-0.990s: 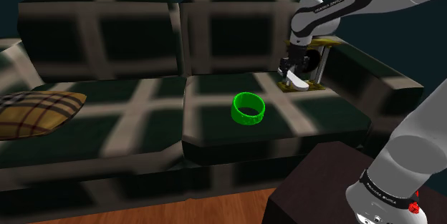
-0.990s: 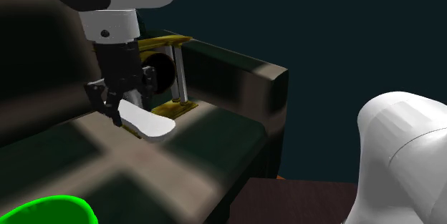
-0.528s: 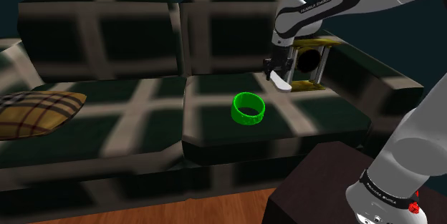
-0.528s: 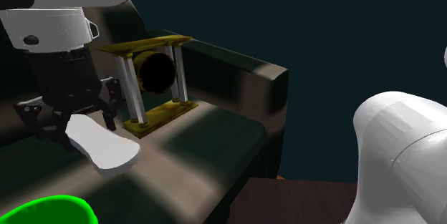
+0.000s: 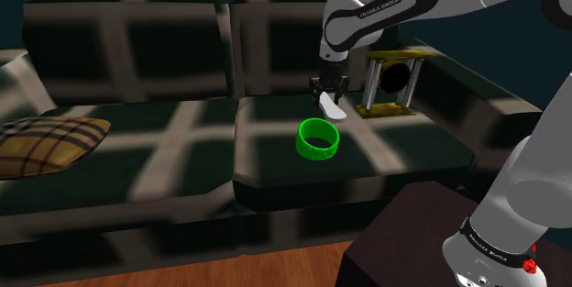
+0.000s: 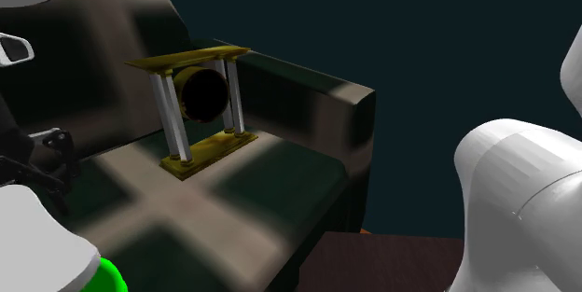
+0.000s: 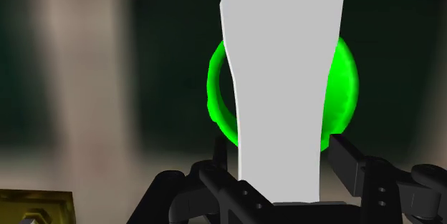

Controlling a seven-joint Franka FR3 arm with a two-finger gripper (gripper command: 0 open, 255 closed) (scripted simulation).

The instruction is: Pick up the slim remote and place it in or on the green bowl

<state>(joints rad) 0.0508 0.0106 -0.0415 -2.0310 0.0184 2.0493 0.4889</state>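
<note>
Black gripper (image 5: 327,87), fingers clenched on the slim remote (image 5: 329,104), which hangs in the air just above the green bowl (image 5: 318,138), at its 12 o'clock in the shoulder view. A gold-framed ornament (image 5: 394,79) stands apart at the gripper's 3 o'clock on the dark checked sofa (image 5: 137,120); a plaid cushion (image 5: 46,143) lies far off at the bowl's 9 o'clock. The remote is plain white and widens toward its free end.

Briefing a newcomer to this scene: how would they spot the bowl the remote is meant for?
Find the dark plaid sofa; on its seat cushion at the shoulder view's right, beneath the gripper clasping the white remote, sits the green bowl. It is bright green and ring-like, unlike the gold-framed ornament nearby.
</note>
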